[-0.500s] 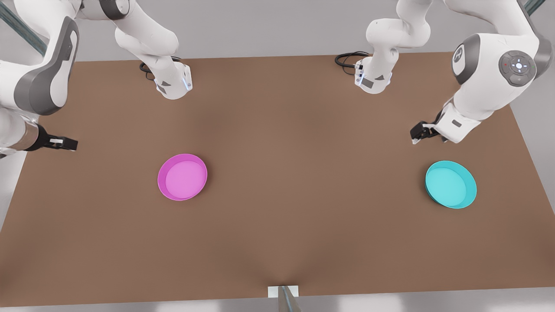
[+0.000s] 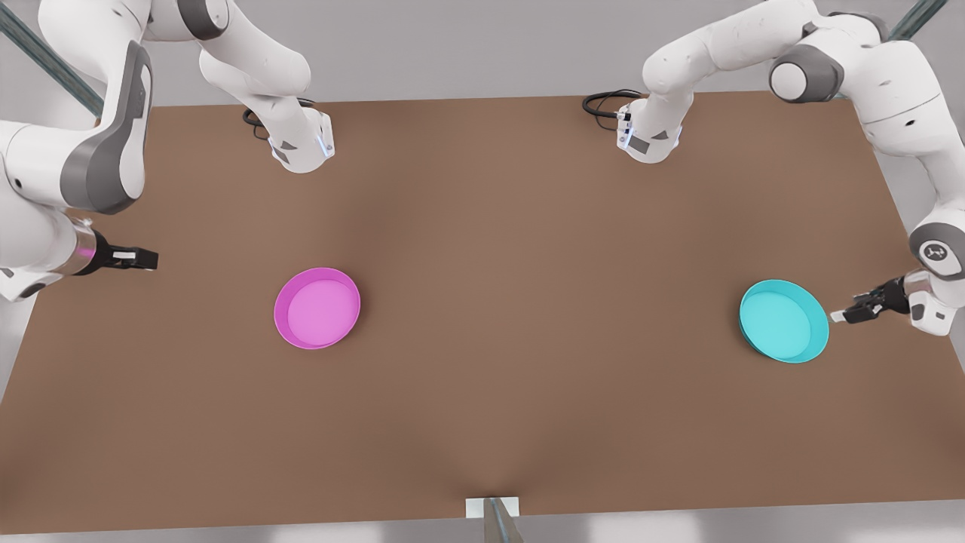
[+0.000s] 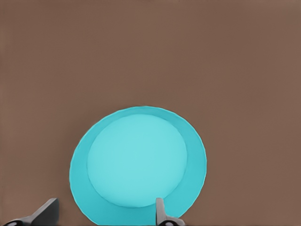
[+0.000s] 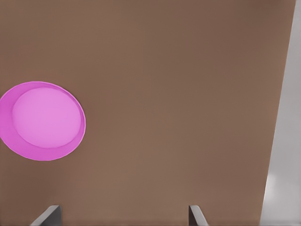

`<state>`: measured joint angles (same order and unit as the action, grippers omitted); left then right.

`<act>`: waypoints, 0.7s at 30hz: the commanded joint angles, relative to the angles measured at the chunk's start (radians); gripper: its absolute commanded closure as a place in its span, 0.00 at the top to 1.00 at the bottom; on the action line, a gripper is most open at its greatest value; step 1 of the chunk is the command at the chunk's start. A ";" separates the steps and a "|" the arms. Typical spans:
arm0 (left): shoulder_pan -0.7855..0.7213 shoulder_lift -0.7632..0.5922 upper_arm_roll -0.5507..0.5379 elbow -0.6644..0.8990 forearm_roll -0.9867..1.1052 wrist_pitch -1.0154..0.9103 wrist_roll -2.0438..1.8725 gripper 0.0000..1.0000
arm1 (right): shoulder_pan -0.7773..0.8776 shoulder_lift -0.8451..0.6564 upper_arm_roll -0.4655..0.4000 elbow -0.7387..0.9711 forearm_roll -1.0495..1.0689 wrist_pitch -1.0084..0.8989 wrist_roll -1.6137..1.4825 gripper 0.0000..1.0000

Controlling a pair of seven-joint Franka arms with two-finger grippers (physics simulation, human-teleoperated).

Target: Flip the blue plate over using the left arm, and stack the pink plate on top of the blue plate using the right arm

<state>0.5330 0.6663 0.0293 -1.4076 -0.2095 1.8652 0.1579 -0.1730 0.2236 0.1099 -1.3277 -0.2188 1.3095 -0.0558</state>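
Left gripper lines up on the blue plate for the flip; nothing grasped yet.

The turquoise dish sits rim-up on the brown table at the front view's right, the empty, spread fingers just beside its rim; next they likely must close on that rim. The left wrist view shows the fingers straddling the rim. The right gripper, open and empty, waits well apart from the pink plate.

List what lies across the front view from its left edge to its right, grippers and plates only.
right gripper → pink plate → blue plate → left gripper, just off the blue plate's rim.
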 commanded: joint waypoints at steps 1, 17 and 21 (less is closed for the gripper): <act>0.018 0.047 0.020 0.024 -0.036 0.112 0.643 1.00 | 0.000 0.000 -0.001 0.001 -0.001 -0.003 -0.006 1.00; -0.007 0.159 0.066 -0.028 -0.110 0.123 0.720 0.55 | -0.002 0.010 -0.001 0.001 -0.001 -0.001 -0.004 1.00; -0.008 0.159 0.066 -0.027 -0.110 0.124 0.706 0.55 | -0.005 0.008 -0.001 0.001 -0.001 -0.001 -0.004 1.00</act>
<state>0.5249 0.8266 0.0951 -1.4351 -0.3183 1.9845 0.6624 -0.1779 0.2334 0.1088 -1.3264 -0.2195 1.3094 -0.0590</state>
